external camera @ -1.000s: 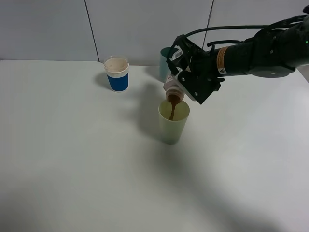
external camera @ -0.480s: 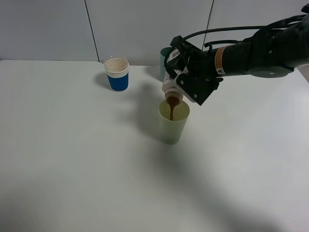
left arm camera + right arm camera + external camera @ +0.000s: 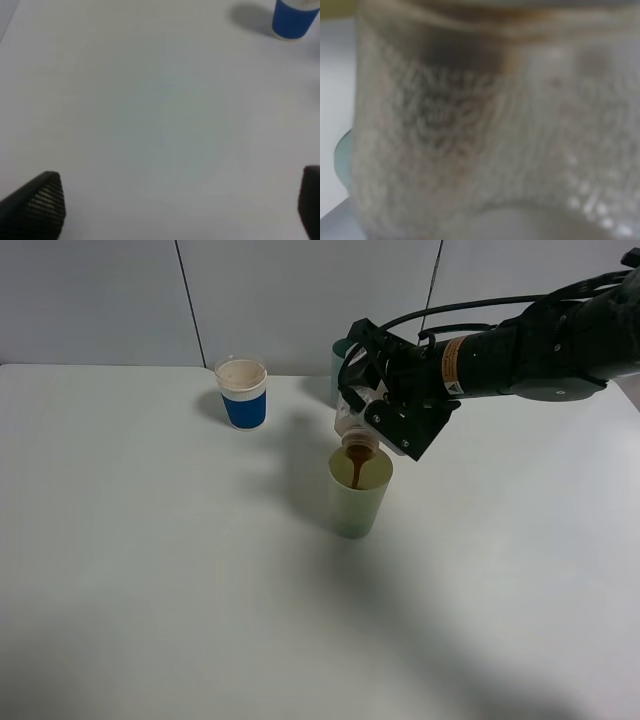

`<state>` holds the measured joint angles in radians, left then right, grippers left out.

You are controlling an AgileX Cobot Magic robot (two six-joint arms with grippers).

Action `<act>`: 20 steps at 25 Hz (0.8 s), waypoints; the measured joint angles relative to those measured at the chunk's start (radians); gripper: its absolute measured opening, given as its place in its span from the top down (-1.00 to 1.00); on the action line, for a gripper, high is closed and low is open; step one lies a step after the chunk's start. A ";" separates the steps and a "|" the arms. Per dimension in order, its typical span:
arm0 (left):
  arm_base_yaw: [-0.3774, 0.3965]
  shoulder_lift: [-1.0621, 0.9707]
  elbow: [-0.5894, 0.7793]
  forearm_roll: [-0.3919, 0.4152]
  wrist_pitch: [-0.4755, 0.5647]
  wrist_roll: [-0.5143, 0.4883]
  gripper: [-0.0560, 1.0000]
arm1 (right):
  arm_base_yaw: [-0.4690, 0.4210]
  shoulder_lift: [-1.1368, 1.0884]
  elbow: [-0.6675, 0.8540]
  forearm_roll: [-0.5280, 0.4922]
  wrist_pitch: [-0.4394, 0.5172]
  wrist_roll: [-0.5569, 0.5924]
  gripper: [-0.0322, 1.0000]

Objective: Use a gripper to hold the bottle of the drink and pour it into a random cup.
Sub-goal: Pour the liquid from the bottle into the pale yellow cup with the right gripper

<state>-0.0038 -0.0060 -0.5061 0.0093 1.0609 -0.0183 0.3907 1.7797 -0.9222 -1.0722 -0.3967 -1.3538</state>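
The right gripper (image 3: 378,416) is clenching the bottle of the drink (image 3: 356,436) around its body, holding it in the air just above the cup (image 3: 357,502), near the middle of the table (image 3: 150,570). The bottle is tipping steeply: its long axis is running from the base, buried up in the gripper on the right, nearly straight down to the open mouth, which is pointing downward over the cup's rim. A thin stream of dark brown liquid (image 3: 356,472) is falling from the mouth into the cup, which is standing upright. In the right wrist view the bottle (image 3: 485,125) is filling nearly the whole picture, too blurred to show detail. The left gripper (image 3: 175,207) is hanging released over bare table, its two fingertips (image 3: 40,207) standing wide apart with nothing between them. A blue cup with white rim (image 3: 242,393) is standing upright well apart to the left rear, and a teal tumbler (image 3: 339,368) is showing partly behind the right gripper. The table is plain white and matte, carrying soft shadows, and behind it pale grey wall panels (image 3: 300,290) are rising, divided by dark seams.
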 joint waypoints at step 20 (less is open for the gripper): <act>0.000 0.000 0.000 0.000 0.000 0.000 -0.86 | 0.000 0.000 0.000 0.021 -0.006 -0.046 0.24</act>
<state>-0.0038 -0.0060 -0.5061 0.0093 1.0609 -0.0183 0.3907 1.7797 -0.9222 -1.0510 -0.4030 -1.4000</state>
